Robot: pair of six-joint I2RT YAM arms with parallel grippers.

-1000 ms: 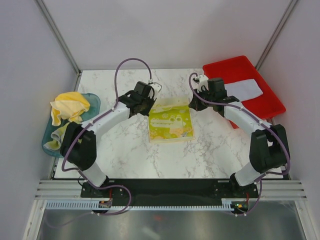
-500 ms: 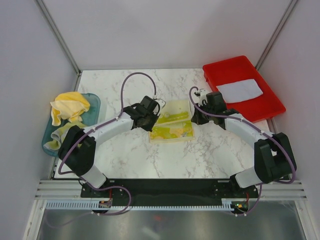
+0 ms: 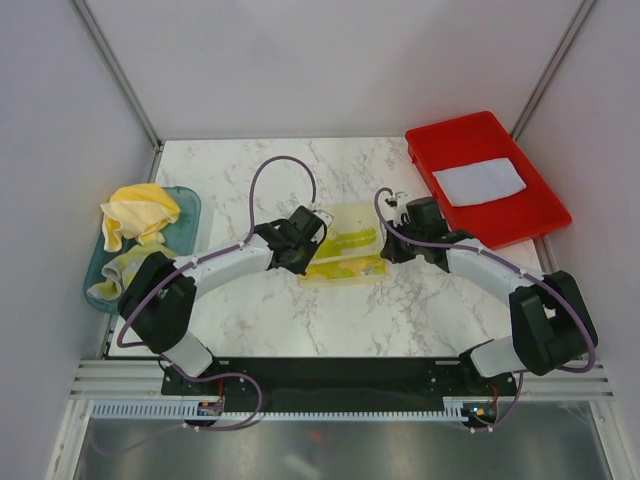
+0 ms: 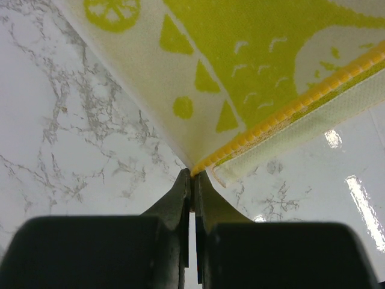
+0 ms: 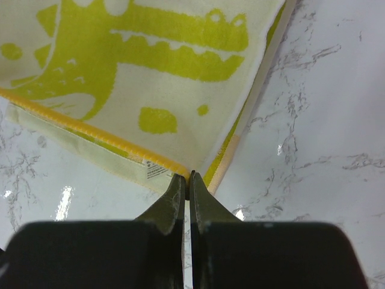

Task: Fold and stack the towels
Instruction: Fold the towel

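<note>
from my feed i see a white marble-patterned desk (image 3: 300, 310) with grey veining. it is glossy enough to throw back bright streaks of overhead light (image 4: 361, 198) in the left wrist view and a smaller glint (image 5: 63, 201) in the right wrist view. plain pale walls close it in: a back wall (image 3: 330, 60), a left wall (image 3: 50, 150) and a right wall (image 3: 600, 130). slanted aluminium posts (image 3: 113, 70) run up the back corners. a ribbed aluminium rail (image 3: 110, 380) lies along the near edge, and below it a shiny grey panel (image 3: 340, 450).

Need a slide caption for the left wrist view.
Left claw shut on a corner of the printed towel, over the marble table.
</note>
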